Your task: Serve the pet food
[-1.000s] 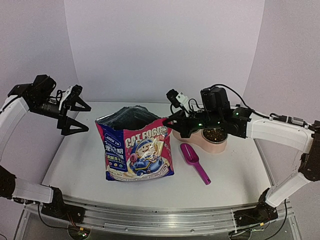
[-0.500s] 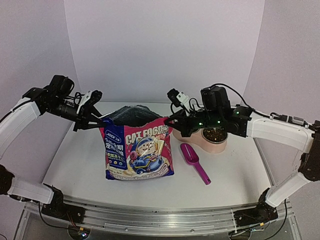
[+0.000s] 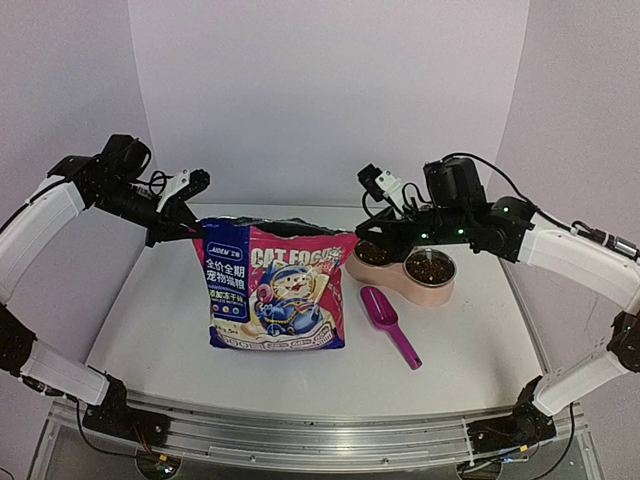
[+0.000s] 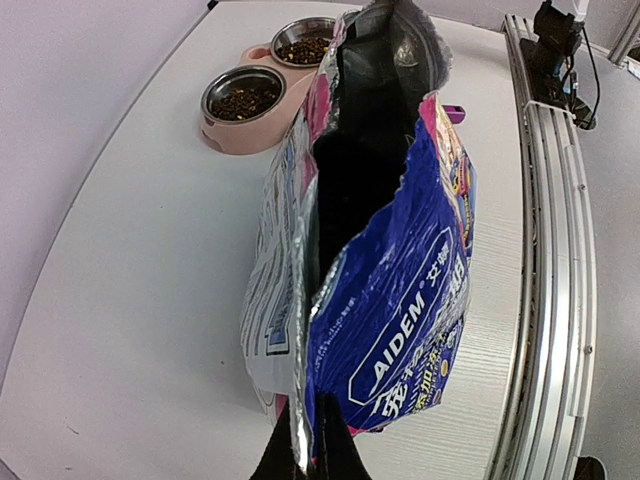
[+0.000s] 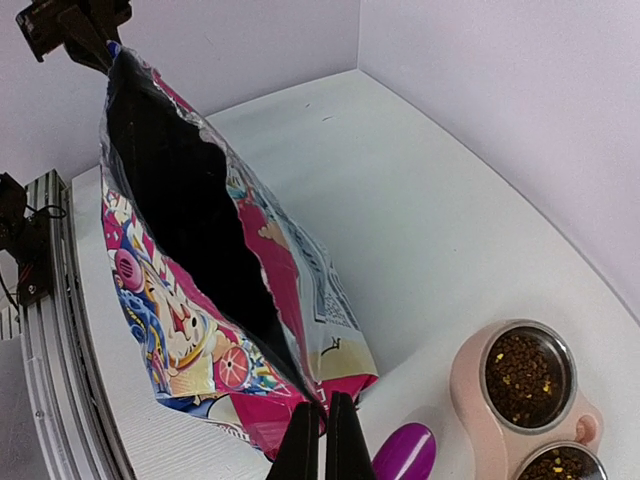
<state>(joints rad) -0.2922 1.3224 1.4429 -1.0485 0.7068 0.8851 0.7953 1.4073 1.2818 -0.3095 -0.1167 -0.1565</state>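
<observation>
The left gripper (image 3: 196, 232) has swung in from the left edge. Its jaws, wide apart a second ago, are now clamped on the upper left corner of the cat food pouch (image 3: 275, 295). The right gripper (image 3: 352, 240) has drawn rightward, jaws pinched on the upper right corner. The pouch stands upright at centre frame on the tabletop (image 3: 150, 300), mouth up, its opening pulled taut left to right, probably ready for scooping. Kibble (image 3: 428, 267) already fills the double-bowl feeder (image 3: 445, 292) at right.
</observation>
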